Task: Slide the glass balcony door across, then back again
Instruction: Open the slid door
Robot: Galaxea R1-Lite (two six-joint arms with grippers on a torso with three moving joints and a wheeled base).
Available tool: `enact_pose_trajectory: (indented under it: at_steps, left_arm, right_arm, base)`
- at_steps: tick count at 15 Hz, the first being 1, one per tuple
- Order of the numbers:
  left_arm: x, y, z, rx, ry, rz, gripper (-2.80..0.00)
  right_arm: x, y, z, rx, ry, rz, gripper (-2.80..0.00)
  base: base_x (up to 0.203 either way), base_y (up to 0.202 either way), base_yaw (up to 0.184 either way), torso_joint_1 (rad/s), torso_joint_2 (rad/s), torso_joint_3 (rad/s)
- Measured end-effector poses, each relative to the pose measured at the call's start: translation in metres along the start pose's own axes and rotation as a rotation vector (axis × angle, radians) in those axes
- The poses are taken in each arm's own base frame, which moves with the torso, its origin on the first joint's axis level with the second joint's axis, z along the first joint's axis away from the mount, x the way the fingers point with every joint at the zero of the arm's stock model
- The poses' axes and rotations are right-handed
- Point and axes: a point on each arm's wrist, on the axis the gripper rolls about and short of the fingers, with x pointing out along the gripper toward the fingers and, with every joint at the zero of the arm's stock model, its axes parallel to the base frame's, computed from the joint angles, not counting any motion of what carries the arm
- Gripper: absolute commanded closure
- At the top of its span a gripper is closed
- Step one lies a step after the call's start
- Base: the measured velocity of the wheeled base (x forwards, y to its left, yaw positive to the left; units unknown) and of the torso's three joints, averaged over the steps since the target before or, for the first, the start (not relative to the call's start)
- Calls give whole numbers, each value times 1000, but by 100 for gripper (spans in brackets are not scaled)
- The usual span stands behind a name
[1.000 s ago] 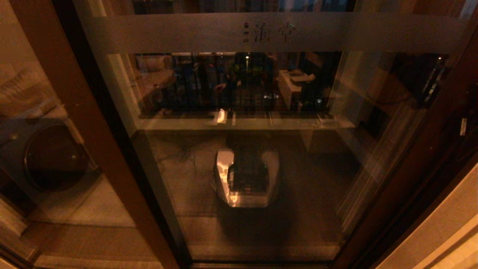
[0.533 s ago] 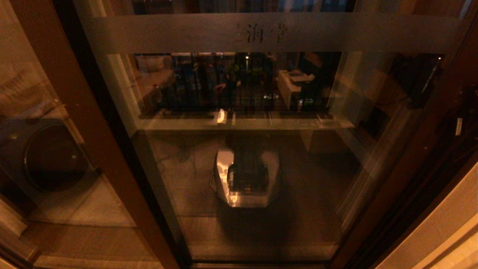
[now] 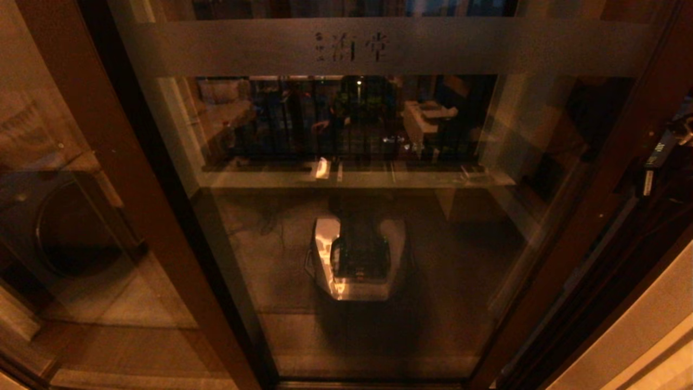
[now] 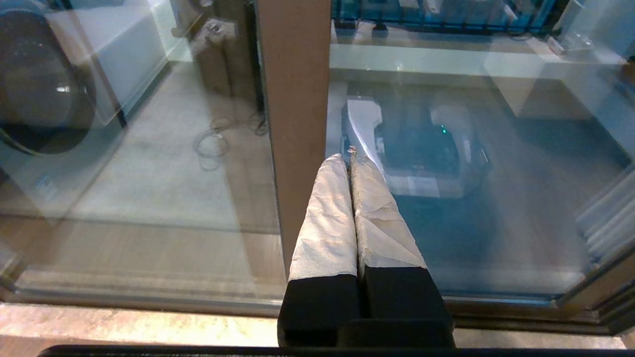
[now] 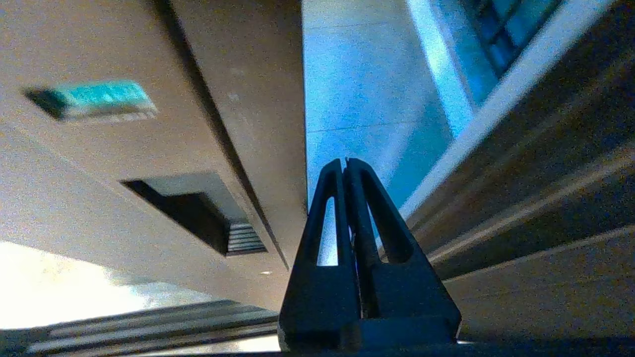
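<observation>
The glass balcony door (image 3: pixel 379 244) fills the head view, with its frosted band (image 3: pixel 487 46) and small characters (image 3: pixel 352 47) near the top. Its dark reddish-brown right frame (image 3: pixel 590 206) slants down the right side. Part of my right arm (image 3: pixel 663 157) shows at the right edge, just beyond that frame. In the right wrist view my right gripper (image 5: pixel 346 161) is shut with nothing in it, pointing up beside a dark brown frame (image 5: pixel 545 173). My left gripper (image 4: pixel 347 156), with taped fingers (image 4: pixel 325 223), is shut and empty in front of a brown upright (image 4: pixel 292 99) and the glass.
The fixed brown-framed panel (image 3: pixel 135 179) on the left shows a washing machine (image 3: pixel 70 227). Behind the glass are the black-barred railing window (image 3: pixel 346 124) and a pale sill (image 3: pixel 352 179). My own base is reflected in the glass (image 3: pixel 357 260). A pale wall edge (image 3: pixel 639 346) stands at bottom right.
The door has slid to the left: the characters on the frosted band and the right frame have both shifted left. My right arm has come into view at the right edge.
</observation>
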Motion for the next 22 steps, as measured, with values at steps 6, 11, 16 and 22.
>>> enact_pose_trajectory:
  at_steps: [6,11,16,22]
  left_arm:
    - [0,0,0,0,1,0,0]
    - [0,0,0,0,0,0,0]
    - [0,0,0,0,0,1,0]
    - [0,0,0,0,0,0,0]
  right_arm:
    - [-3,19,2,8,2,39,0]
    - [-6,29,6,8,-9,62,0]
    - [-8,44,6,4,-6,94,0]
    - [-9,55,8,-5,-10,126,0]
  base:
    - [0,0,0,0,0,0]
    - [0,0,0,0,0,0]
    - [0,0,0,0,0,0]
    - [0,0,0,0,0,0]
